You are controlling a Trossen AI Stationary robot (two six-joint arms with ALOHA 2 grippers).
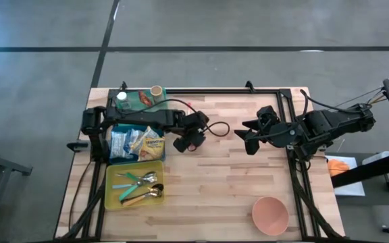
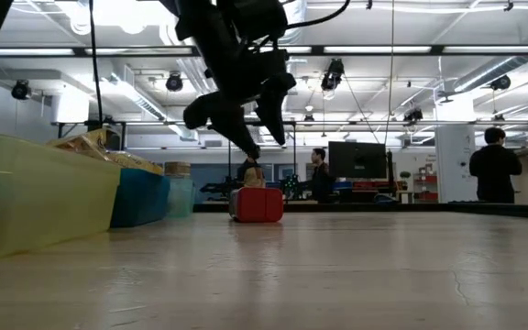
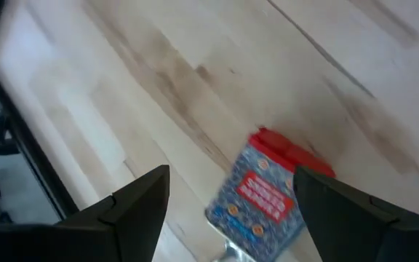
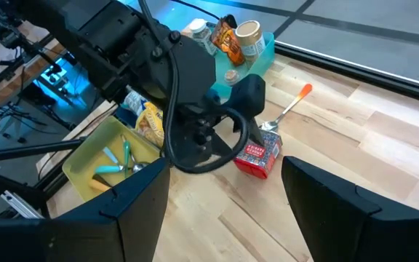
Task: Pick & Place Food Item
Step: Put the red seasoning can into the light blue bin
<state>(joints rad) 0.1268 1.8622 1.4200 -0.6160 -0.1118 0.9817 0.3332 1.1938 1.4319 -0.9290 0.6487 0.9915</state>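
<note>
Red-and-blue snack packet (image 4: 259, 156) lies on the wooden tabletop (image 1: 235, 182), touching the bowl of an orange-handled spoon (image 4: 289, 108), to the right of the blue bin. Left gripper (image 1: 189, 143) hangs above the packet, jaws apart, nothing held. Right gripper (image 1: 248, 138) hovers mid-table, well apart from the packet, jaws apart and empty. Blue bin (image 1: 137, 143) holds snack bags; yellow tray (image 1: 113, 192) holds cutlery; pink bowl (image 1: 270, 214) sits at the near right corner.
</note>
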